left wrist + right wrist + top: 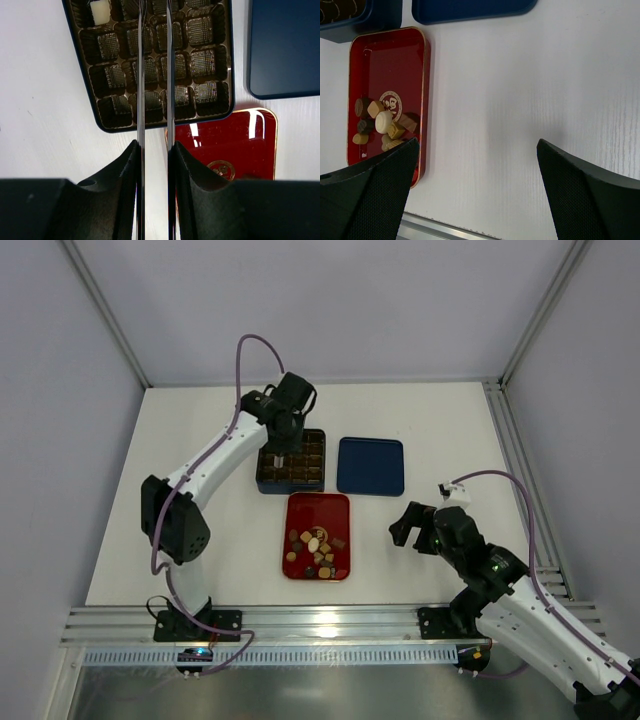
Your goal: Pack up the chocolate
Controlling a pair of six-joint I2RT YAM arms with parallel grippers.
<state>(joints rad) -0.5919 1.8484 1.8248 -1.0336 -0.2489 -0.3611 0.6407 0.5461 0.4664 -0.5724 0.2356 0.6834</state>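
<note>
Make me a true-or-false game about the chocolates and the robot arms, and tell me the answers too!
1. Most of the chocolates lie in the red tray. True.
2. The right gripper is shut tight. False: its fingers stand wide open above the bare table.
3. One cream piece sits in a cell of the brown box. True.
4. The blue tray covers the brown box. False: it lies flat on the table beside the box.
5. The left gripper hangs over the red tray. False: it is over the brown box.
</note>
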